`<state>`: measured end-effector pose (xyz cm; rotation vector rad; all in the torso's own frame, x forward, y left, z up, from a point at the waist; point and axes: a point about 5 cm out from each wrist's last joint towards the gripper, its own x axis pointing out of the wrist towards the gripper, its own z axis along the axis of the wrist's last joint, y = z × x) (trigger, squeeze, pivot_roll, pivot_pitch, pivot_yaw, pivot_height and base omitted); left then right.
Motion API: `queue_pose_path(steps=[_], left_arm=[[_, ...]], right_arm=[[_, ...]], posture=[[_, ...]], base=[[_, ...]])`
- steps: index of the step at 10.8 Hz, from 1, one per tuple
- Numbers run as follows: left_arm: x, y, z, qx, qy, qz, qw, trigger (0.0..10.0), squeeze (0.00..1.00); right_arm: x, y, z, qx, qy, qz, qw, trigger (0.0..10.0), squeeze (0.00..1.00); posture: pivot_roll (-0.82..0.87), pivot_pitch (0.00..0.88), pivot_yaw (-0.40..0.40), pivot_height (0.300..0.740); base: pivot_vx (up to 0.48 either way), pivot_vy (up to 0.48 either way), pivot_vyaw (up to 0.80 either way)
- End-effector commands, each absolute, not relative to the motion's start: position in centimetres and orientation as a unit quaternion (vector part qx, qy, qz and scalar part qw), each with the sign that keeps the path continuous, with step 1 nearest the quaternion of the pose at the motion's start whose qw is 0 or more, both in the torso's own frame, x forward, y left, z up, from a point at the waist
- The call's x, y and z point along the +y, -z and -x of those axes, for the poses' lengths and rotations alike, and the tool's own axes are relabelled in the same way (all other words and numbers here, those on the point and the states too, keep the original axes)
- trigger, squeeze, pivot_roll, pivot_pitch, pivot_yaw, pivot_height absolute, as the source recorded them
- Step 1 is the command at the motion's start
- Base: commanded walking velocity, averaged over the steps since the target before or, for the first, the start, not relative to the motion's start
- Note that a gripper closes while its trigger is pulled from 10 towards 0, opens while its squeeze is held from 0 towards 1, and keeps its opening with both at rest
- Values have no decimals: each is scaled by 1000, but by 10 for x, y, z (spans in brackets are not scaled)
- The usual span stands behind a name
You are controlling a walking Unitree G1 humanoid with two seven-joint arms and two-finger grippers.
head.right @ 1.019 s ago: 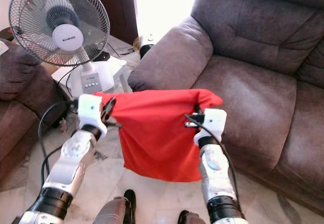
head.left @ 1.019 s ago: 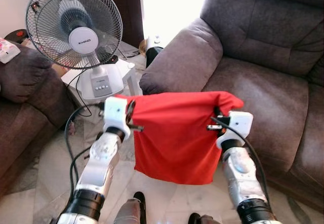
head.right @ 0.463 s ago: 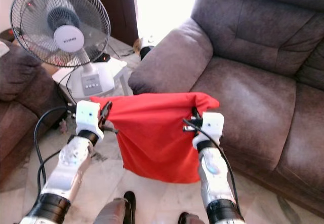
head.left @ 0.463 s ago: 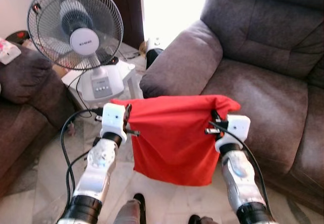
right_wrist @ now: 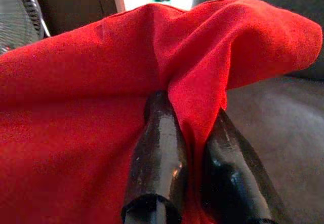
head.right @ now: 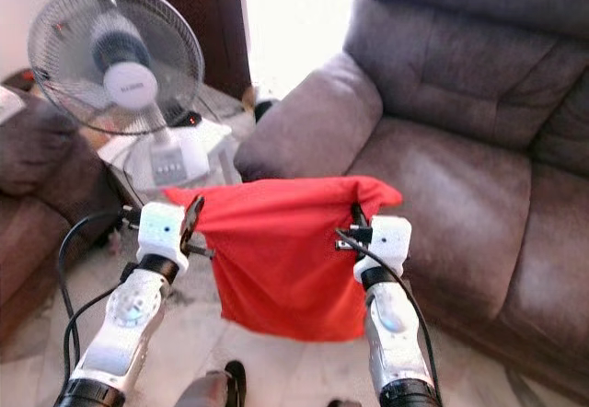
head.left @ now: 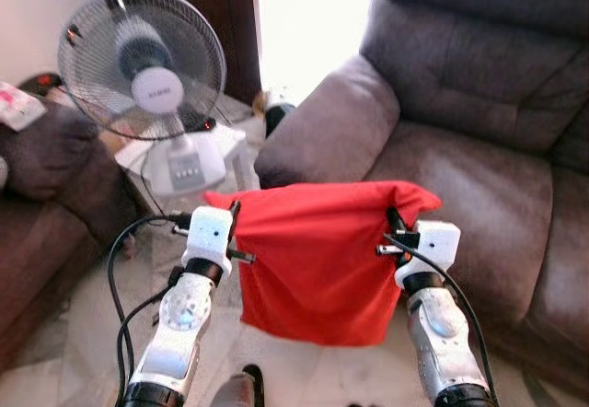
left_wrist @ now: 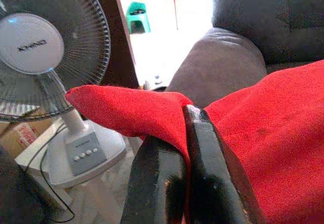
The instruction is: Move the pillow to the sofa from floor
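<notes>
I'm holding the red pillow [head.left: 317,264] up off the floor, hanging between my two grippers: the left gripper [left_wrist: 185,113] is pinching its left top corner, the right gripper [right_wrist: 191,113] is clamping the right one. The sofa [head.left: 479,168] is sitting just beyond my right gripper, a fan [head.left: 147,66] beyond my left.

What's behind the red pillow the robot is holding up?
Behind the pillow are the sofa, its armrest and pale floor. The left gripper and right gripper pinch its top corners. The seat's front edge is hidden.
</notes>
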<state>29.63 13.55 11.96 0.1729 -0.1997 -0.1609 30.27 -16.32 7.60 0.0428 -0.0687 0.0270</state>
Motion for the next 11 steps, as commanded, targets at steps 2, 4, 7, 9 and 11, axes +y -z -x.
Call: queue_pose_path(steps=[2, 4, 7, 9, 11], left_arm=[[157, -131, -297, -136, 24, -100, 985, 10000, 0], [157, -134, -300, -136, 19, -92, 986, 10000, 0], [159, -136, -302, -139, 14, -106, 985, 10000, 0], [161, -137, -304, -141, 10, -110, 984, 10000, 0], [161, -137, -304, -141, 8, -108, 984, 10000, 0]], right_arm=[[-179, -98, -309, -91, 18, -20, 996, 10000, 0], [-176, -100, -312, -90, 18, -25, 995, 10000, 0], [-175, -104, -316, -91, 17, -22, 996, 10000, 0], [-174, -106, -320, -86, 16, -32, 996, 10000, 0], [-175, -107, -320, -92, 16, -25, 995, 10000, 0]], posture=[[164, 55, 10, 740], [164, 70, 7, 740], [167, 102, -1, 740], [167, 114, -4, 740], [166, 120, -6, 740]], base=[[0, 0, 0], [0, 0, 0], [0, 0, 0], [0, 0, -225], [0, 0, -372]])
